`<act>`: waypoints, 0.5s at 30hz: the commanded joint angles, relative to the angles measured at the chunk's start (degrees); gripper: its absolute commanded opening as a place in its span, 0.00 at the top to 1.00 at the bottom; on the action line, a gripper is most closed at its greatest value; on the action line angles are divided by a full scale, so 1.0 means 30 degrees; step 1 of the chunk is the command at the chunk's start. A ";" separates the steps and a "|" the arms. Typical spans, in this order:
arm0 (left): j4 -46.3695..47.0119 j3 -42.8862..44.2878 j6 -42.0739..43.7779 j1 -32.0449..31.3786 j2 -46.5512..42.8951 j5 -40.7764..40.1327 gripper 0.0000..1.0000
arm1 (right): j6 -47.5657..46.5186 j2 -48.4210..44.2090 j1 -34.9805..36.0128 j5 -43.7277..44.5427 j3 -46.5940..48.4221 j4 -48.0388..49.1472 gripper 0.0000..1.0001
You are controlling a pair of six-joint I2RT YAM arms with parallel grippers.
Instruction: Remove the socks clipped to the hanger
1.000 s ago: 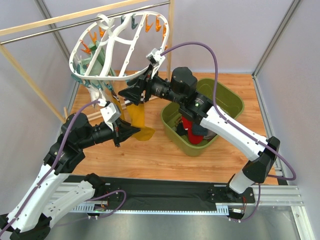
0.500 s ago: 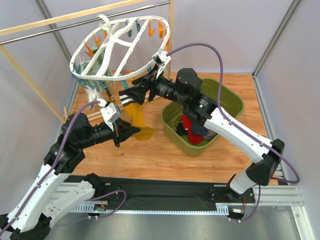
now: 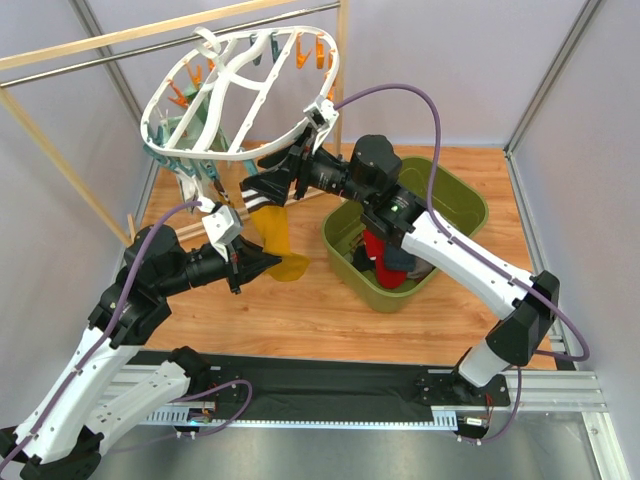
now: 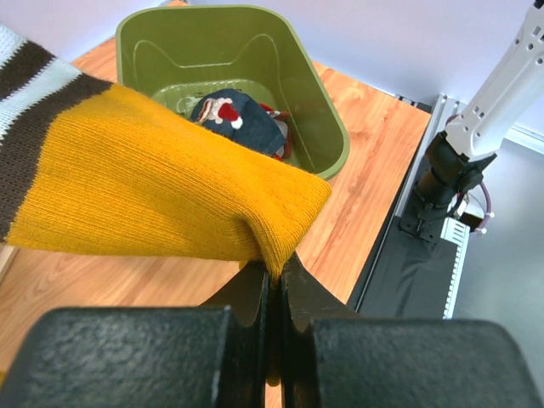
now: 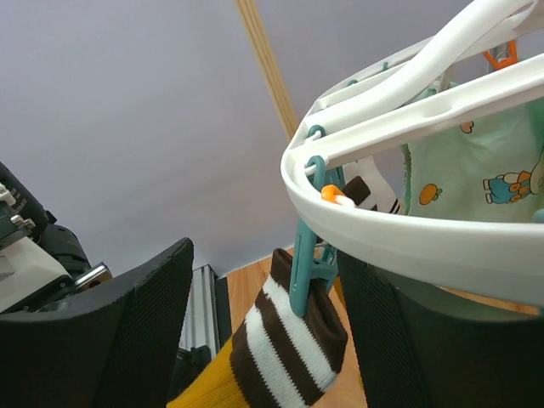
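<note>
The white oval hanger [image 3: 300,135] hangs tilted from the rail, and its rim [image 5: 408,246] fills the right wrist view. A mustard sock [image 3: 272,235] with a brown-and-white striped cuff [image 5: 289,357] hangs from it by a teal clip [image 5: 308,263]. My left gripper [image 4: 274,272] is shut on the toe of this sock [image 4: 153,187] and holds it out to the side. My right gripper [image 5: 272,323] is open under the rim, one finger on each side of the clip and cuff. A mint green printed sock [image 5: 476,178] hangs behind the rim.
A green bin [image 3: 460,200] stands right of the hanger, with red and dark socks [image 3: 385,255] inside. The wood-and-metal rail [image 3: 150,40] crosses the back, and a slanted wooden post [image 3: 60,150] stands at the left. Orange clips [image 3: 310,52] dangle from the far rim.
My right gripper has stayed at the hanger's near rim, around the teal clip. The hanger has barely moved. The left arm has stayed still.
</note>
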 commanded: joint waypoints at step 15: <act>0.0153 0.1310 0.0748 0.0024 0.0324 0.0562 1.00 | 0.1310 0.0107 -0.0262 0.0290 -0.0805 0.1818 0.33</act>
